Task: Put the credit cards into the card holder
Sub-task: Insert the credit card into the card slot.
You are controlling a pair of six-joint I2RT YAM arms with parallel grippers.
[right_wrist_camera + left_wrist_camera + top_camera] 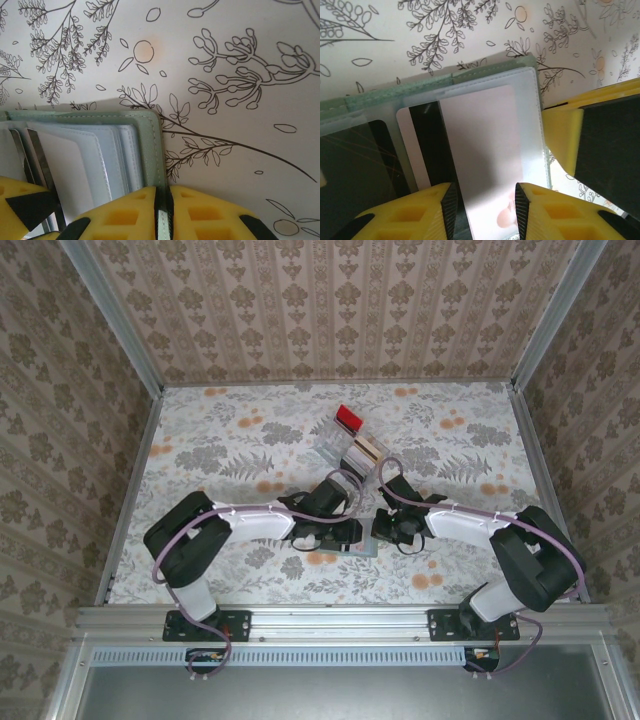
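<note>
The sage-green card holder (395,92) lies open on the flowered table, its clear sleeves facing up. A pale card with a black stripe (480,135) sits partly inside the right-hand sleeve. My left gripper (484,205) is open just over this card's near end, one fingertip on each side. A dark card (355,165) rests in the sleeve to the left. My right gripper (163,210) is shut on the right edge of the card holder (150,135). From above, both grippers (345,533) (383,528) meet at the card holder (355,548).
A clear plastic tray (335,440) with a red end piece (349,418) stands behind the grippers and holds more cards (365,452). One yellow finger (562,135) of the right gripper is close beside the sleeve. Metal rails and papered walls enclose the table.
</note>
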